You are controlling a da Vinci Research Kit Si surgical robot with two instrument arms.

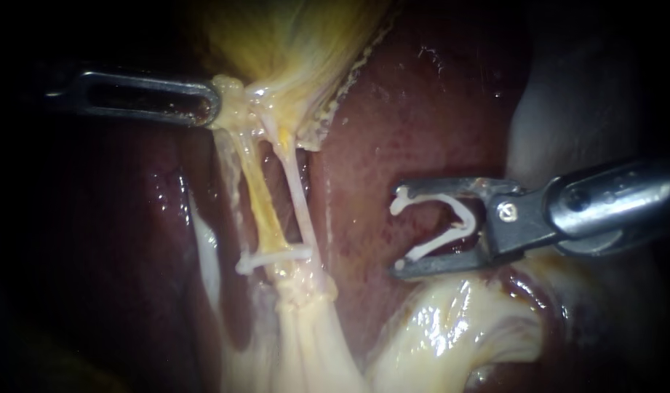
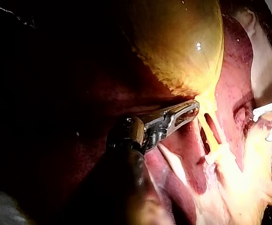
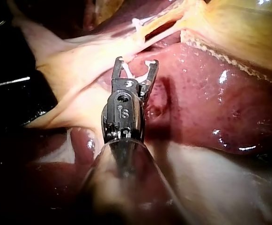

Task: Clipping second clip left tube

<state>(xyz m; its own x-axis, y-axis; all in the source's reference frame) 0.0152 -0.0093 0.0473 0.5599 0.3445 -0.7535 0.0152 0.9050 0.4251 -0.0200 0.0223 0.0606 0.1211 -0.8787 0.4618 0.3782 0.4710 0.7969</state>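
My left instrument comes in from the left, its slotted jaws shut on the neck of the yellow gallbladder and holding it taut. Two tubes run down from there: the yellowish left tube and the whitish right tube. A white clip lies across the left tube's lower part. My right instrument stands to the right of the tubes, apart from them, over the liver. Its jaws stand wide around an unclosed white clip. The right wrist view shows these jaws short of the tubes.
Pale glistening fatty tissue bulges under my right instrument. Dark red liver lies on both sides of the tubes. In the left wrist view the gallbladder swells ahead of my left instrument.
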